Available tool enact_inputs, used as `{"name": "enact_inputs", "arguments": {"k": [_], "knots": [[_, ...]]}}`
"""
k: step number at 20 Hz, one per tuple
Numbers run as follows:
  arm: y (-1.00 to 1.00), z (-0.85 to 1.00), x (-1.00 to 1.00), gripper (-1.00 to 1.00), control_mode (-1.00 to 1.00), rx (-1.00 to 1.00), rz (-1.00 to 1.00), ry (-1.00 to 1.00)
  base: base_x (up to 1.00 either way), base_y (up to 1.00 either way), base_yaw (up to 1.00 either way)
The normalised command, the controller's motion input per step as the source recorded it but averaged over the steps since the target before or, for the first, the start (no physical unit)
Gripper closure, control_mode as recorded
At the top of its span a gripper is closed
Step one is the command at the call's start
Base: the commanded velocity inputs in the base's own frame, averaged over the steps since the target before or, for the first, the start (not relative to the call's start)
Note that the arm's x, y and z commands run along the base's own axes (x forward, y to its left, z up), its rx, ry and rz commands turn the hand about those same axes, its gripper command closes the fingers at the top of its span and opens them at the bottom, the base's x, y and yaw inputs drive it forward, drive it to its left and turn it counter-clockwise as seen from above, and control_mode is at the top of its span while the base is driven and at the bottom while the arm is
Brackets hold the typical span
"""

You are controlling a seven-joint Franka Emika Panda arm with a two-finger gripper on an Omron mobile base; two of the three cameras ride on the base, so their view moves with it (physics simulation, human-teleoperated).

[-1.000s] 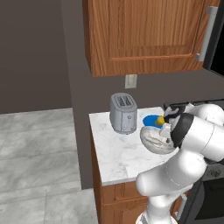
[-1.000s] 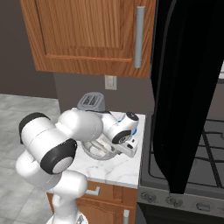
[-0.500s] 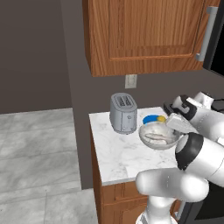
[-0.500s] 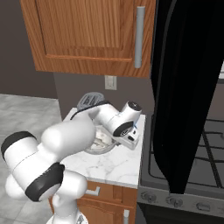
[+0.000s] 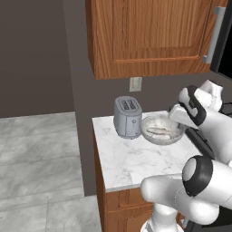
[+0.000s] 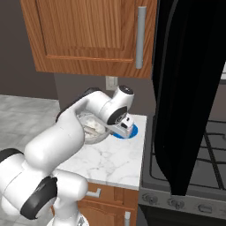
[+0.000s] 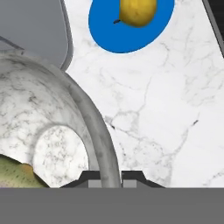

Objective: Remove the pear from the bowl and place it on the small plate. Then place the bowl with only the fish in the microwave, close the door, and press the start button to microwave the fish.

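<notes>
Your biggest thing is the microwave door [image 6: 190, 88], a glossy black panel swung wide open at 3 o'clock in the right base view, so the way in looks free for the bowl. Below it, the marble counter [image 5: 122, 158] carries everything else. The toaster [image 5: 127, 117] stands at 9 o'clock from the bowl [image 5: 161, 130], close beside it, which leaves you only the opposite rim to approach.

That is where the gripper [image 7: 111, 177] sits: in the hand view its two dark tips straddle the bowl's rim at 6 o'clock, one inside and one outside the wall, pinching it. I judge it clenched on the rim for a lift, and the bowl seems raised off the counter.

The small plate [image 7: 129, 26] lies at 12 o'clock, well apart from the bowl, with the pear [image 7: 137, 11] resting on it, so that step looks done. The fish [image 7: 17, 173] lies alone inside the bowl at 8 o'clock, ready for the microwave.
</notes>
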Motion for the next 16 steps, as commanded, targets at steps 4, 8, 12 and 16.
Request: {"name": "enact_inputs", "arguments": {"k": [4,8,12,16], "knots": [[0.28,0.49,-0.58,1.00,-1.00,0.01,-0.02,0.01,0.00,0.00,0.00],[0.61,0.28,-0.55,1.00,-1.00,0.01,-0.05,0.06,0.00,0.00,0.00],[0.72,0.00,-0.23,1.00,-1.00,0.00,0.00,0.05,0.00,0.00,0.00],[0.52,0.00,-0.03,1.00,-1.00,0.00,0.00,0.05,0.00,0.00,0.00]]}}
